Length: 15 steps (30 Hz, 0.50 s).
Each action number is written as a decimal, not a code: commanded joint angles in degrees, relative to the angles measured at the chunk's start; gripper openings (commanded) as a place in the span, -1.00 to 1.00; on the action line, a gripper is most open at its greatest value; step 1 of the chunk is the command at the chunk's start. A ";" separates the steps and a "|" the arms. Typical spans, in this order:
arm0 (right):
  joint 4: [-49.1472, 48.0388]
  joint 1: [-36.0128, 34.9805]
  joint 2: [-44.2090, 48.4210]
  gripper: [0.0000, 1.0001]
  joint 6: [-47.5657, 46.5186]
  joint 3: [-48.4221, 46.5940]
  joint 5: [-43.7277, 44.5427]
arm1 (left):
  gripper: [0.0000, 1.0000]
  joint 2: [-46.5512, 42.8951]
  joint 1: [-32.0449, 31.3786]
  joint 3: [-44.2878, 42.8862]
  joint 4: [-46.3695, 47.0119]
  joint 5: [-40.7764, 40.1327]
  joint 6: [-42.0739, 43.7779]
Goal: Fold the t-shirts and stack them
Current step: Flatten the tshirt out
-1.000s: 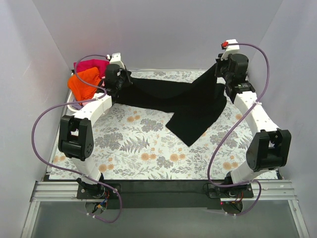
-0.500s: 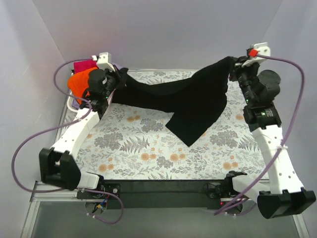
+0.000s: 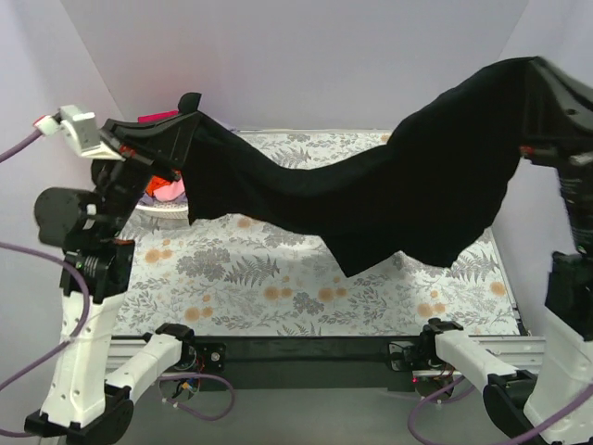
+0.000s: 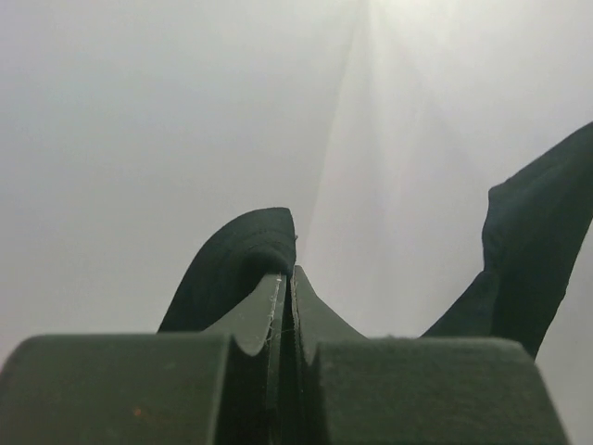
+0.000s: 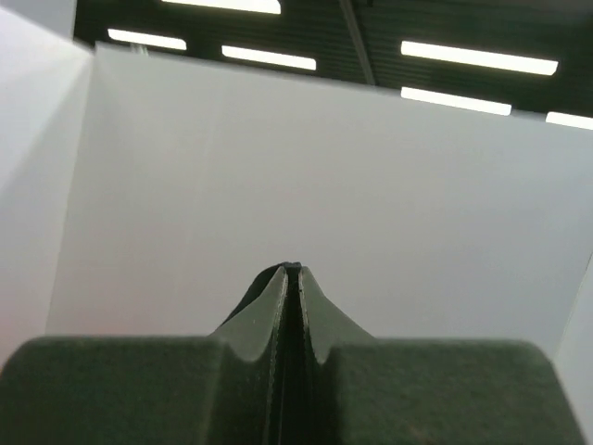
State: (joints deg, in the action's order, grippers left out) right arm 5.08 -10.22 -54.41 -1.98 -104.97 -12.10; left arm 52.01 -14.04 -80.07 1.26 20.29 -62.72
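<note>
The large black t-shirt (image 3: 389, 199) hangs stretched in the air between both arms, sagging in the middle above the floral table. My left gripper (image 3: 190, 104) is shut on its left end, high at the back left; in the left wrist view black cloth (image 4: 236, 269) bulges from the closed jaws (image 4: 286, 278). My right gripper (image 3: 536, 67) is shut on the right end, high at the far right; a sliver of black cloth (image 5: 269, 283) shows at its closed tips (image 5: 292, 271). An orange shirt (image 3: 167, 189) and a magenta-red shirt (image 3: 159, 117) peek out behind the left arm.
The floral-patterned table (image 3: 278, 278) lies below the hanging shirt. White walls enclose the back and sides. A white basket rim (image 3: 157, 209) shows at the back left under the left arm. Purple cables loop off both arms.
Both arms have risen and spread apart, lifting the black shirt off the table until it hangs stretched between them. The shirt's lower flap now dangles clear of the table.
</note>
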 commanded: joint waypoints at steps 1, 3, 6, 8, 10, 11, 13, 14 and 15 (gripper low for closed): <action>2.03 -0.24 -0.87 -0.97 -1.54 -11.79 -2.58 | -1.00 -2.78 0.16 -3.68 -3.63 4.75 -1.97; 2.65 -0.15 -1.84 -0.97 -1.89 -15.16 -1.97 | -1.00 -4.72 0.16 -5.27 -4.24 5.02 -2.41; 2.74 -0.15 -2.89 -0.97 -2.59 -19.83 -0.56 | -1.00 -6.48 0.16 -6.58 -5.30 4.84 -2.41; 2.92 -0.15 -4.38 -0.97 -2.94 -22.54 0.58 | -1.00 -6.92 0.07 -6.94 -5.83 4.32 -2.32; 2.83 -0.15 -5.44 -0.97 -3.03 -23.52 1.11 | -1.00 -7.10 0.07 -7.03 -6.00 3.61 -2.23; 2.83 -0.15 -6.57 -0.97 -2.94 -23.88 1.11 | -1.00 -6.84 0.16 -7.11 -5.92 3.35 -2.15; 2.83 -0.24 -7.46 -0.97 -3.12 -23.09 2.16 | -1.00 -6.13 0.07 -6.85 -6.00 1.77 -1.88; 2.74 -0.24 -8.33 -0.97 -3.47 -22.31 2.78 | -1.00 -5.87 0.16 -6.59 -5.74 1.24 -1.71; 2.65 -0.15 -8.78 -0.97 -3.99 -20.12 3.48 | -1.00 -5.43 0.16 -6.15 -5.65 0.72 -1.44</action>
State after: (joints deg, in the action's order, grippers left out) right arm 7.03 -10.22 -57.80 -4.58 -128.73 -12.12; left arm 43.97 -14.04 -86.78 -2.68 23.35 -64.49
